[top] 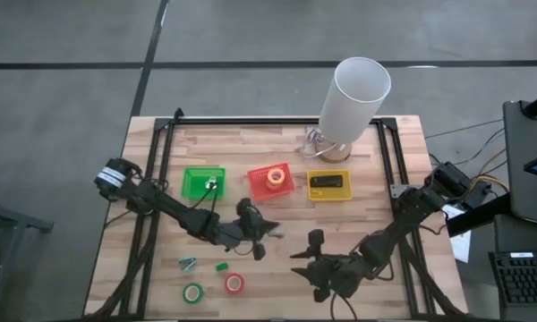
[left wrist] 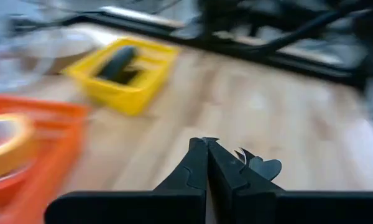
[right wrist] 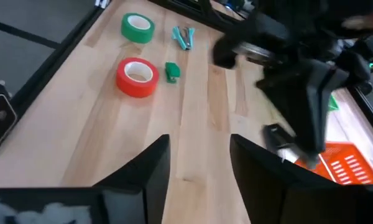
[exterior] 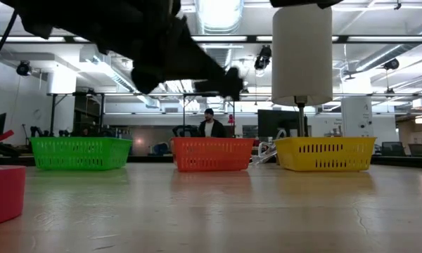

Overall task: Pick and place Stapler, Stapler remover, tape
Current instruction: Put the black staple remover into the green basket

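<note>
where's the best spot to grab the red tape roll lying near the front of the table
The red tape roll lies flat, hole up, so probably come straight down and pinch its rim across the ring, one finger in the pale centre. The green tape roll beside it leaves room.

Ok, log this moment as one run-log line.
left gripper: shut, holding staple remover, mid-table | right gripper: open, empty | stapler: in yellow bin | red tape, green tape: on table

Pale wood-plank desk (top: 277, 259) carries a green basket (top: 190, 185) at nine o'clock, an orange-red one (top: 259, 190) mid-row holding yellow-rimmed tape (top: 275, 176), a yellow one (top: 329, 194) at three o'clock holding the dark stapler (top: 328, 182); green tape (top: 192, 292), red tape (top: 234, 283) lie at seven o'clock
</note>
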{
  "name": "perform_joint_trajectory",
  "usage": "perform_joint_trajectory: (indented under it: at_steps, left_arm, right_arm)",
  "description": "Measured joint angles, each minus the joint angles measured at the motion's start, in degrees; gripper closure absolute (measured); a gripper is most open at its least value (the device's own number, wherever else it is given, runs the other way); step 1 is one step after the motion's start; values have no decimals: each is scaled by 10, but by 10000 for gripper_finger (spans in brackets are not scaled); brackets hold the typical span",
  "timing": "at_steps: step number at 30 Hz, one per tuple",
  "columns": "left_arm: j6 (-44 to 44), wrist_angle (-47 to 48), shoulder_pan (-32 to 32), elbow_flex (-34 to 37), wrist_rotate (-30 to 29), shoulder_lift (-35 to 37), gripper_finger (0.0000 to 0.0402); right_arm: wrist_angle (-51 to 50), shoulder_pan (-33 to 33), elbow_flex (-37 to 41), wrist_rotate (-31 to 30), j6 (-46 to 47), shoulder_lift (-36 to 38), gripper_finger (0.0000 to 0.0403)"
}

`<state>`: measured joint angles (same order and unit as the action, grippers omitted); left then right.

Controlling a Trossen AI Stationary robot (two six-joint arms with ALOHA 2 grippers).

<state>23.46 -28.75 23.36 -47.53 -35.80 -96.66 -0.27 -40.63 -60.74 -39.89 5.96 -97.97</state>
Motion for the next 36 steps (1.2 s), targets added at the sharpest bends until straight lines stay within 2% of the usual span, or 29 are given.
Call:
perform_joint_trajectory:
  at_steps: [7, 11, 16, 21, 25, 36]
  left_arm:
    - [67, 227, 12, 0, -158, 61, 401]
    - [169, 402, 13, 0, -231, 96, 400]
    - [329, 608, 14, 0, -278, 123, 400]
    - [477, 773, 13, 0, -281, 123, 399]
    - [538, 836, 13, 1, -280, 119, 400]
    - [578, 847, 5, 57, -282, 118, 398]
  right_arm:
    - [-19, -11, 2, -7, 43, 0, 242]
    - [-26, -10, 9, -8, 66, 1, 250]
    - [-25, -10, 15, -8, 76, 1, 259]
    - [-25, -10, 18, -8, 76, 1, 267]
    - [-24, -10, 19, -7, 80, 1, 273]
    - [-24, -10, 19, -7, 87, 1, 287]
